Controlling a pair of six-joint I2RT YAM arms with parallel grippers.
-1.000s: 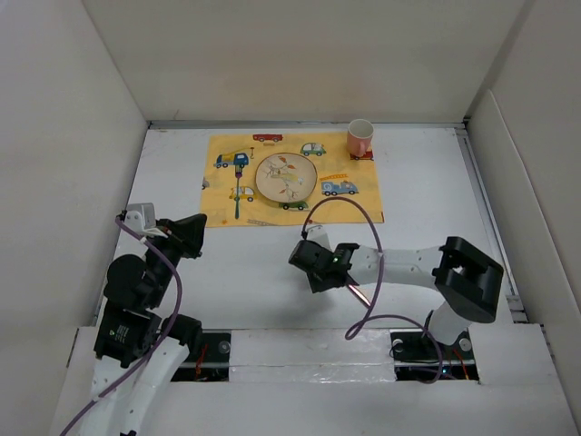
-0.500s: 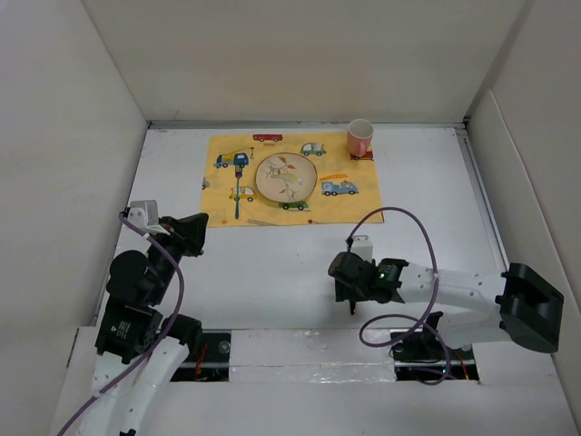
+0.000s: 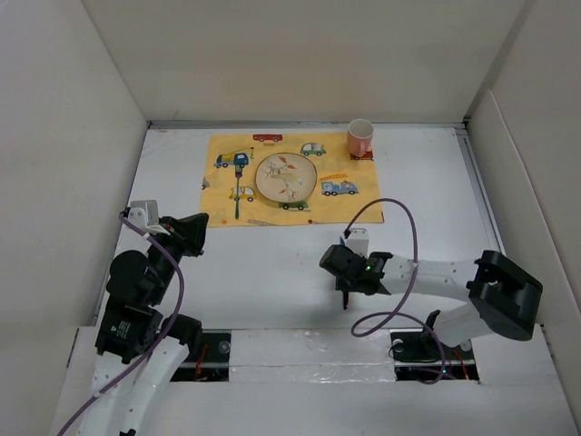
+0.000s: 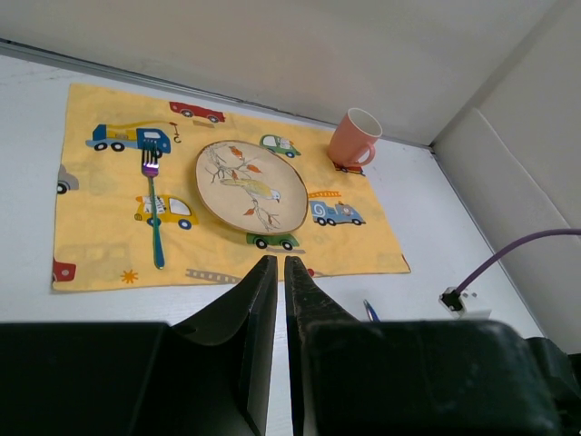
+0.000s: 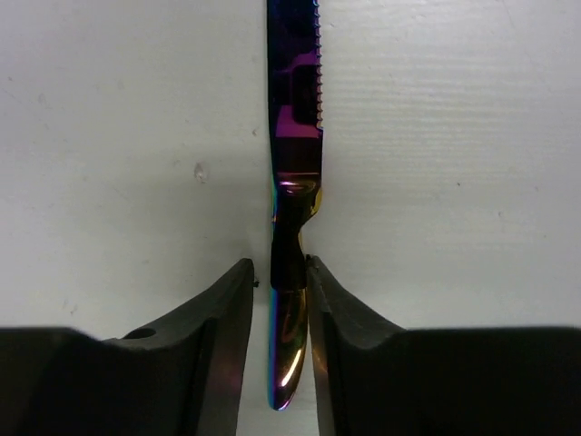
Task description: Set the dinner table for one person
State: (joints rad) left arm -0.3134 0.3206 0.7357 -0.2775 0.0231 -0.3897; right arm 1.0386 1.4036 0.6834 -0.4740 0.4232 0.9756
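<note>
An iridescent knife [image 5: 295,136] lies on the white dinner table [image 3: 427,182] near its front edge and shows small in the top view [image 3: 346,300]. My right gripper [image 5: 277,265] points down over it, jaws narrowly open, straddling the handle. The right finger touches the handle and a gap remains on the left. In the top view the right gripper [image 3: 344,289] is at centre front. My left gripper [image 3: 198,227] hovers at the left, shut and empty, also in its wrist view [image 4: 276,263]. The knife tip [image 4: 370,312] peeks out beside it.
A yellow placemat [image 3: 359,204] at the back holds a decorated plate [image 3: 286,177], a fork [image 3: 238,195] to its left and a pink mug [image 3: 359,137] at its far right corner. A purple cable [image 3: 399,227] loops over the right arm. Wall panels border the table.
My right arm has shifted a little and now reaches down over the knife handle. The left arm has barely moved.
</note>
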